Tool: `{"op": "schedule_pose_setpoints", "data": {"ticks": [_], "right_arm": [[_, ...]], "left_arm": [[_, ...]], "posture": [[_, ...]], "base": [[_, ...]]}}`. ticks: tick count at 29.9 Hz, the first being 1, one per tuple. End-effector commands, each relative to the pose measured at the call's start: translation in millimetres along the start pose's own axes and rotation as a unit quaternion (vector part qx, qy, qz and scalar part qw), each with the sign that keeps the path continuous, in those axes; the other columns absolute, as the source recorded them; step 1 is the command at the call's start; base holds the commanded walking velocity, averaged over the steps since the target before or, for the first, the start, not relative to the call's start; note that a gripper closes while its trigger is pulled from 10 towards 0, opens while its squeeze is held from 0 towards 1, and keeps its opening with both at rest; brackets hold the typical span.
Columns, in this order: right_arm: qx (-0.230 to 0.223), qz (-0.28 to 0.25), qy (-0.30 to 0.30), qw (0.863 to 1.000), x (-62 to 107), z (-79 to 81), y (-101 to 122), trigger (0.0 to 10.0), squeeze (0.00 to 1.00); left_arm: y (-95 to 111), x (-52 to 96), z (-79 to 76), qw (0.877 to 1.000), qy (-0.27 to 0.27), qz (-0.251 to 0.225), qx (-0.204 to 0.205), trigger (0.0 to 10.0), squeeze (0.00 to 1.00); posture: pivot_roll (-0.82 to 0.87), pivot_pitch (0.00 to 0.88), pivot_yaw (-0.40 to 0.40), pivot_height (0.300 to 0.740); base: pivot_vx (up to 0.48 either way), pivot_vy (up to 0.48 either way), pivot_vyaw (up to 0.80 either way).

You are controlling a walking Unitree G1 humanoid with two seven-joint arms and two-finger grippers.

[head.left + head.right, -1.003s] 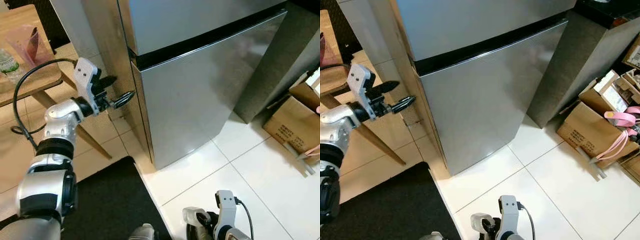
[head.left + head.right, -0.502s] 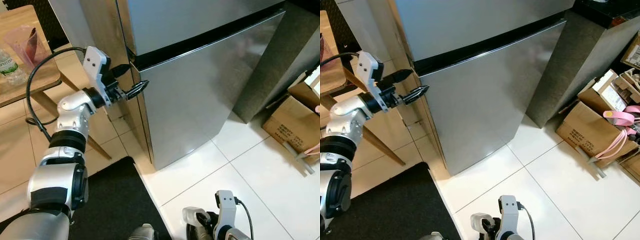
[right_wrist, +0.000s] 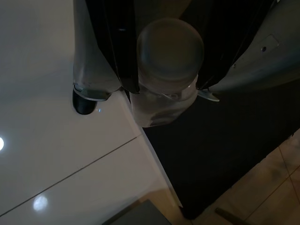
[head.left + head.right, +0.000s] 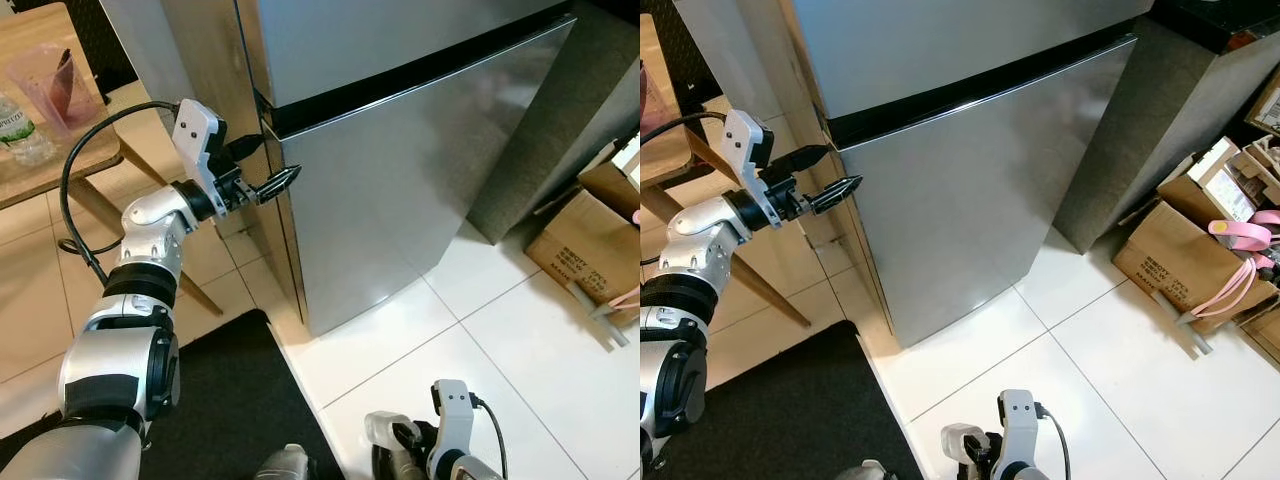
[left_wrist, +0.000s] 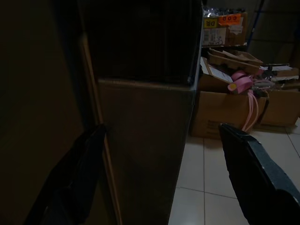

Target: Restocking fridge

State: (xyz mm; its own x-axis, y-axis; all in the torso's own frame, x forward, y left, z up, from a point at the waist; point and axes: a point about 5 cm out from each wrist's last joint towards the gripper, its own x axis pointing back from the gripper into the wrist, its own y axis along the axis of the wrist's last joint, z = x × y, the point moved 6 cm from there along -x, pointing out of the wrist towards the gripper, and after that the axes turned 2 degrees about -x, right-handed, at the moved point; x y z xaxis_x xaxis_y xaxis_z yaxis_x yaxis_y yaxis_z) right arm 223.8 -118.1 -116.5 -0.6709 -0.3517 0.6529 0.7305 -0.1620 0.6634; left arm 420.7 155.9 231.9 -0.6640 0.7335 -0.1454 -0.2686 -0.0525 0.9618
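The steel fridge [image 4: 400,180] stands shut, with a dark gap between its upper door [image 4: 380,40] and lower door. My left gripper [image 4: 277,161] is open at the fridge's left edge, level with that gap, one finger on each side of the door's corner. In the left wrist view the fridge corner [image 5: 140,154] lies between the two spread fingers [image 5: 79,173]. My right arm [image 4: 452,420] hangs low over the white floor. Its gripper [image 3: 168,70] is shut on a clear bottle [image 3: 169,47] with a pale cap.
A wooden table [image 4: 60,150] with a water bottle and a pink cup stands to the left. A black mat [image 4: 230,400] lies on the floor in front. A grey cabinet [image 4: 560,130] flanks the fridge on the right, with cardboard boxes [image 4: 590,240] beyond it.
My left gripper has edged a little further right at the fridge's left edge. The right arm has kept still with the bottle.
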Motion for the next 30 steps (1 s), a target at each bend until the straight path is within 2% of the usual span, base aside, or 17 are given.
{"op": "schedule_pose_setpoints", "data": {"ticks": [1, 9, 16, 20, 24, 30], "right_arm": [[-0.030, 0.062, -0.012, 0.998, 15.5, -4.9, -47.8, 10.0, 0.00], [-0.032, 0.063, -0.012, 0.997, 18.6, -5.4, -53.0, 10.0, 0.00], [-0.032, 0.064, -0.011, 0.997, 20.1, -5.5, -55.4, 10.0, 0.00], [-0.031, 0.062, -0.012, 0.997, 20.1, -6.2, -54.6, 10.0, 0.00], [-0.032, 0.062, -0.013, 0.998, 20.0, -6.2, -54.2, 10.0, 0.00], [-0.031, 0.059, -0.013, 0.998, 19.2, -5.8, -52.4, 10.0, 0.00]], "left_arm": [[-8.9, -3.8, -6.1, 1.000, -0.004, 0.009, 0.011, 10.0, 0.00], [-6.9, -9.0, -8.5, 1.000, -0.003, -0.001, 0.019, 10.0, 0.00], [-6.0, -18.9, -19.7, 0.999, -0.029, -0.009, 0.032, 10.0, 0.00], [-5.9, -28.5, -36.0, 0.997, -0.065, -0.016, 0.037, 10.0, 0.00], [-4.8, -31.0, -40.6, 0.996, -0.074, -0.022, 0.042, 10.0, 0.00], [-13.3, -32.6, -73.8, 0.986, -0.161, -0.018, 0.051, 10.0, 0.00]], "posture": [[-0.09, 0.291, 0.000, 0.740], [-0.10, 0.306, -0.002, 0.740], [-0.10, 0.308, -0.003, 0.740], [-0.10, 0.310, -0.003, 0.740], [-0.10, 0.310, -0.003, 0.740], [-0.10, 0.310, -0.003, 0.740]], "base": [[0.000, 0.000, 0.00], [0.000, 0.000, 0.00], [0.000, 0.000, 0.00], [0.000, 0.000, 0.00], [0.000, 0.000, 0.00], [0.000, 0.000, 0.00]]}}
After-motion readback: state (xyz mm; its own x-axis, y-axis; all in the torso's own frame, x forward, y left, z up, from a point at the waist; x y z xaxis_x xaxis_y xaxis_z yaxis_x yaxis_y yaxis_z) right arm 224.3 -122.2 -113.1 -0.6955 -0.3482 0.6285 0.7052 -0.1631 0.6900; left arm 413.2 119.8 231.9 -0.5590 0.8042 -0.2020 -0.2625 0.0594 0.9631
